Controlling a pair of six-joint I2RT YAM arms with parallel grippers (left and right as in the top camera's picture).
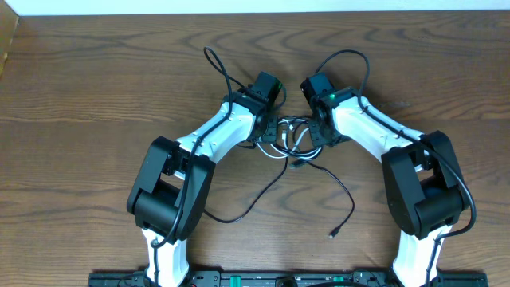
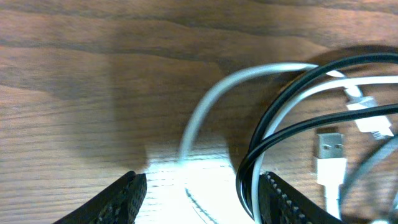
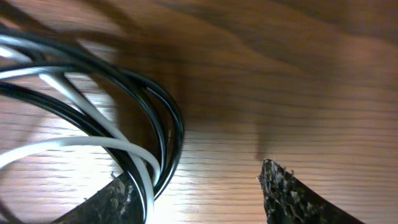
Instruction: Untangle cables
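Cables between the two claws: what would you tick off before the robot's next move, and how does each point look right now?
1. Left gripper open: ok, fingers apart.
2. Right gripper open: ok, fingers apart.
3. Cable inside the left gap: ok, white cable and black cables run into it.
4. Cables centred in the right gap: not ok, they hug one finger; the rest is bare table.
5. Bundle untangled: not ok, loops overlap.
6. Loose plug end free of the arms: ok.

overhead: top-down, far | wrists: near, downward | shared: cables (image 1: 292,132)
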